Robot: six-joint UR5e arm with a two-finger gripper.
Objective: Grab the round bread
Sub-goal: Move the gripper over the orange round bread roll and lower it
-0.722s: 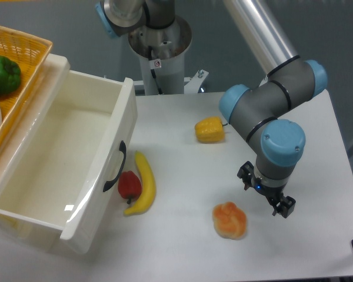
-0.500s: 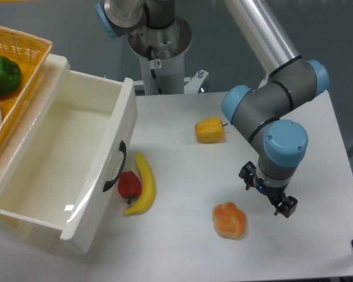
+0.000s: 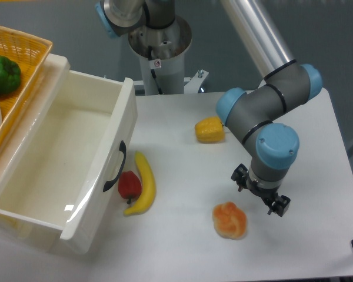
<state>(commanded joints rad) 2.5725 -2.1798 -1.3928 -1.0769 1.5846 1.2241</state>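
Overhead view of the grey-and-blue arm poised for a grasp. The small round knotted bun with a glossy orange top, the round bread, lies free on the white table, near its front edge and well apart from the other items. The black two-finger pincer hangs just above and to the right of the bread, fingers spread and holding nothing; it is not touching the bun. This offset suggests an approach not yet centred, so the pincer must shift over the bread before descending. A smooth yellow bell pepper sits farther back. A curved yellow banana and a small red pepper touch beside the open white drawer.
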